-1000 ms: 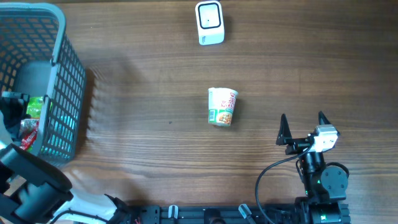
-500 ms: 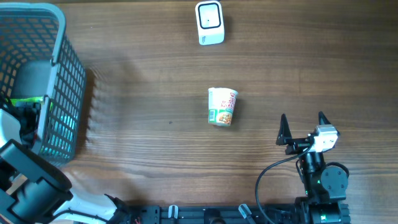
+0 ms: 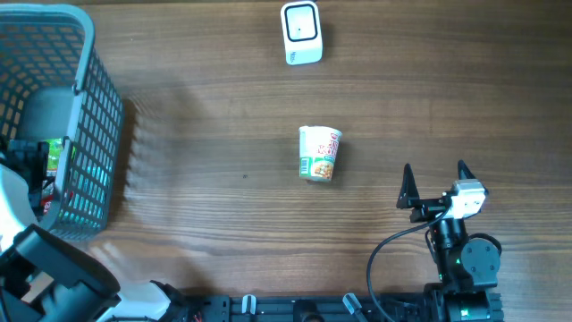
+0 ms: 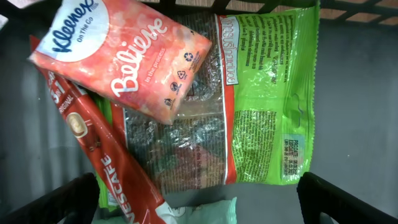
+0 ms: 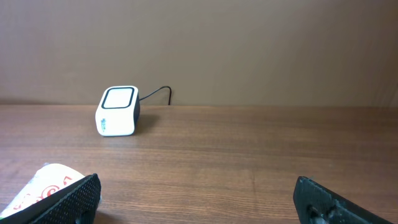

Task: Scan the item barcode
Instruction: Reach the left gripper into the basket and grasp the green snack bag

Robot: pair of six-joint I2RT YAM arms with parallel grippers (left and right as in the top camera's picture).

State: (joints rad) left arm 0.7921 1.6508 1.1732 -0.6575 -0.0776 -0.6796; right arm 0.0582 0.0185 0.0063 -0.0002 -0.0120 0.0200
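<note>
While the wooden table [image 3: 223, 215] fills the overhead view, the grey plastic basket [image 3: 89, 98] sits at its 9 o'clock edge. The left gripper [image 4: 196, 186] hangs inside the basket, fingers spread wide and holding nothing, above a green snack bag [image 4: 267, 93]. A pink Kleenex tissue pack [image 4: 124, 56] lies over the bag's 10 o'clock corner, and a red Nescafe stick pack [image 4: 99, 155] slants across at 8 o'clock. The right gripper [image 3: 434, 170] stands at the table's 4 o'clock, jaws apart and empty. The cup noodle [image 3: 320, 154] lies on its side near the table's centre, at 10 o'clock from that gripper and well apart from it. The white barcode scanner [image 3: 301, 32] sits at 12 o'clock from the cup.
</note>
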